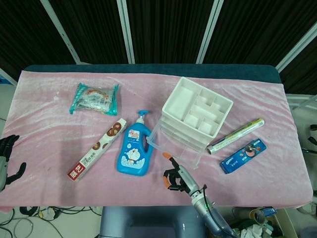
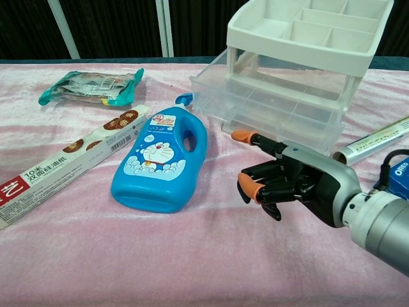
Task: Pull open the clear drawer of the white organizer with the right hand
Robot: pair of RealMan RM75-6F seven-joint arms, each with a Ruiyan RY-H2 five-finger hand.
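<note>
Head view high, looking down on whole table; chest view low, close (shared: organizer [image 1: 196, 113] [image 2: 311, 32]).

We see both views bright and evenly lit, with light coming from above. The pink cloth [image 1: 59, 134] shows a soft sheen on its wrinkles. Shadows are short and weak; a small one lies under the blue bottle [image 2: 160, 160]. The clear drawer [image 2: 268, 105] gives pale reflections. Behind the bench the background is dark. Both views are sharp.
</note>
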